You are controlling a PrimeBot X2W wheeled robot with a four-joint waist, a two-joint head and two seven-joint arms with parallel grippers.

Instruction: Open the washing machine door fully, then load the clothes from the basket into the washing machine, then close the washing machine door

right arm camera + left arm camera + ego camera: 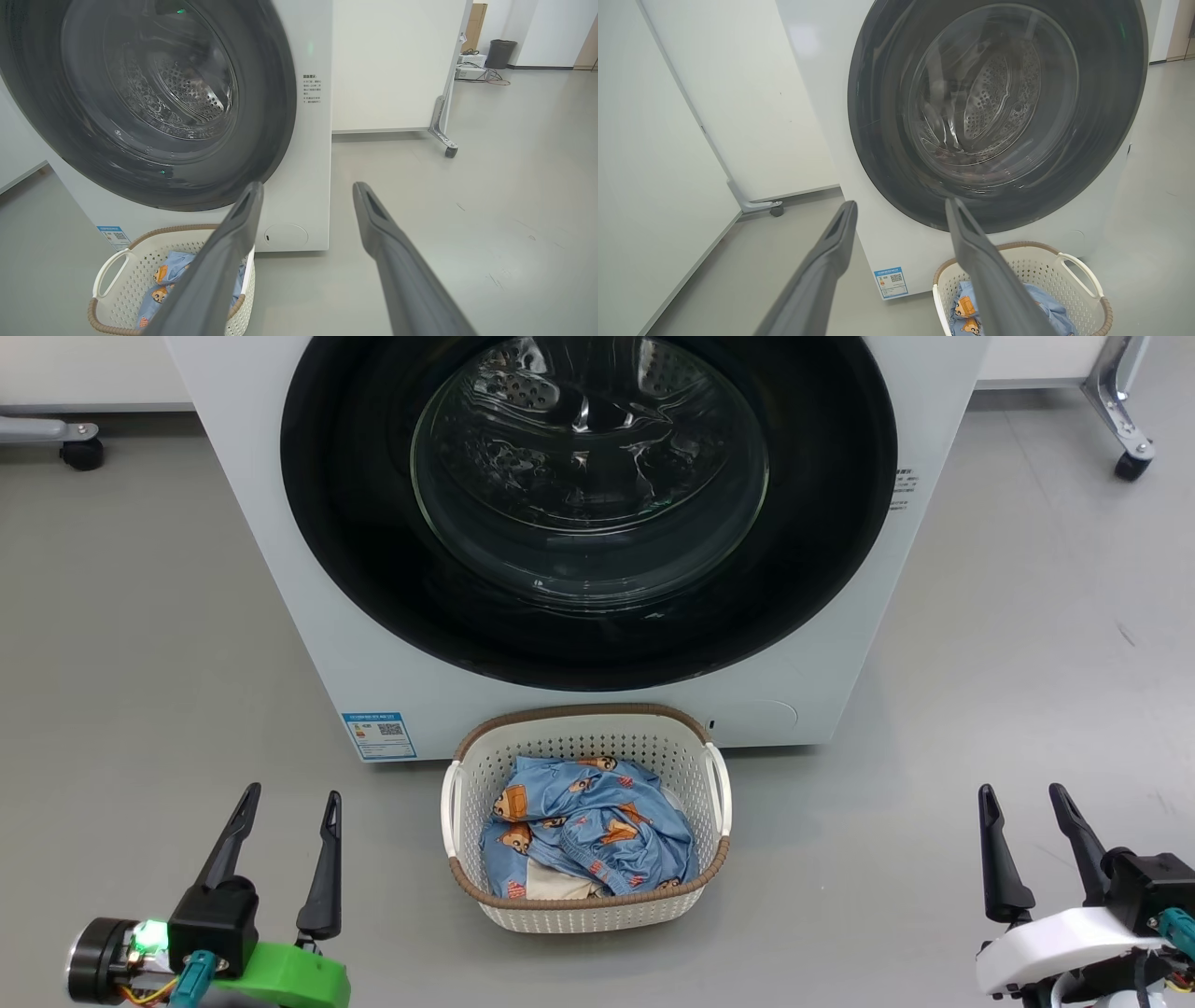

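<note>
- Left gripper (pixel 292 793) and right gripper (pixel 1020 791): two long dark fingers each, spread wide, holding nothing and touching nothing. Both hang above the floor, well apart.
- Large round washing machine door (pixel 588 476), glossy black rim, bulging clear glass centre: ahead of and above both grippers, midway between them. It is shut flush against the cabinet.
- Step in hand, as judged: opening that door, not yet begun. No handle or hinge is plain to see, so find the free edge first. Hook one finger behind the rim and follow the door's arc rather than pulling straight back.
- Big white front-loading washing machine (pixel 420 691): perforated steel drum visible through the glass, blue energy sticker (pixel 379 735) low on the side nearer the left gripper.
- Small cream-white perforated plastic basket (pixel 588 917), brown woven-look rim: on the floor between the grippers, just beside the machine's foot. It may hinder the swing.
- Light blue bear-printed clothes (pixel 588 835): heaped inside the basket.
- Smooth grey floor (pixel 140 663): faintly scuffed.
- White wheeled partition panels (pixel 738 93): beyond each gripper's outer side.
- Dark waste bin (pixel 501 53): far off past the right gripper.
</note>
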